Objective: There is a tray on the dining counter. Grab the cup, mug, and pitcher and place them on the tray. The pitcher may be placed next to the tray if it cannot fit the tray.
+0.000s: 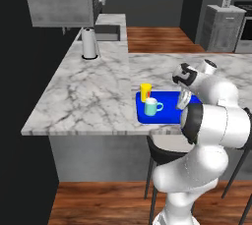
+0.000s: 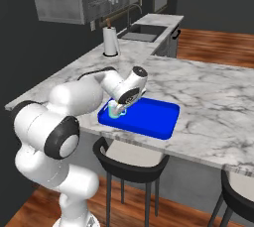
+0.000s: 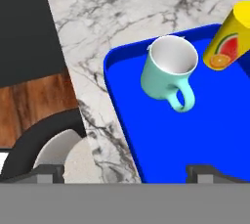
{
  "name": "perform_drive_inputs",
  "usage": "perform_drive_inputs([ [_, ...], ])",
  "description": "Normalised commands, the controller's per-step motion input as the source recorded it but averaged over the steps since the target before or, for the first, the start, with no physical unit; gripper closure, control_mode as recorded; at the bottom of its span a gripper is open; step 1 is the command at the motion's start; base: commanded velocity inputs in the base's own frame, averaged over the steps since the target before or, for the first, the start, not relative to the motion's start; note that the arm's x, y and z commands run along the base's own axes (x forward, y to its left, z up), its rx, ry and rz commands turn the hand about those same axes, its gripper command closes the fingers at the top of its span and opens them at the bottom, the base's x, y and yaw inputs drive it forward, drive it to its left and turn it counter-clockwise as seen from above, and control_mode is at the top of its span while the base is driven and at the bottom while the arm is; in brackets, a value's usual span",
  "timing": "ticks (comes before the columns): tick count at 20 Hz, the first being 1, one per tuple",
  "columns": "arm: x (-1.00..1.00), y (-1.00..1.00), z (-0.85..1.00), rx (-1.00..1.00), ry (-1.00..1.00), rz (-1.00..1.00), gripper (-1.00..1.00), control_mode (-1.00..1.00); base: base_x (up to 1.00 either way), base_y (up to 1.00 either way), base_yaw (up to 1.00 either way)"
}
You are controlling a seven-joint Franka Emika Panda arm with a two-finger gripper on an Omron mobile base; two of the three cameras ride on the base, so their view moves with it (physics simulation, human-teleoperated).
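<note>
The mug stood upright on the tray, in its near left part, with its handle pointing toward the tray's open middle, and the cup stood just beyond it at the far left corner, the two close together but apart in the hand view. That crowding into one end looked deliberate, a judgement only: it left the wider right stretch of blue bare, presumably for the taller pitcher, which could not be found in any of the views. The tray itself lay near the front edge of the counter, above a dark stool. The end effector hung over the near side of the tray with its fingertips spread wide and nothing between them, so both vessels seemed set down and let go. Much was obscured: in the left base view the arm's own white links covered the right half of the tray, and in the right base view the wrist hid most of the mug and all of the cup. The cup's top was cut off by the hand view's edge. A paper towel roll stood far back near the sink, well apart from the tray.
</note>
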Motion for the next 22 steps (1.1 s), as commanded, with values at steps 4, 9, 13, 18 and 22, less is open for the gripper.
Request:
perform_drive_inputs([
  [4,-0.98,0.24,0.48,-0.07,0.0,-0.38,-1.0,-1.0,0.0,0.0,0.0],
  [9,-0.84,0.33,0.27,-0.01,0.05,-0.52,-1.0,-1.0,0.0,0.0,0.0],
  [13,-0.41,0.42,0.08,0.0,0.1,-0.57,-1.0,-1.0,0.0,0.0,0.0],
  [18,-0.16,0.46,0.1,0.0,0.14,-0.54,-1.0,-1.0,0.0,0.0,0.0],
  [22,0.0,0.27,0.2,0.0,0.22,-0.41,-1.0,-1.0,0.0,0.0,0.0],
])
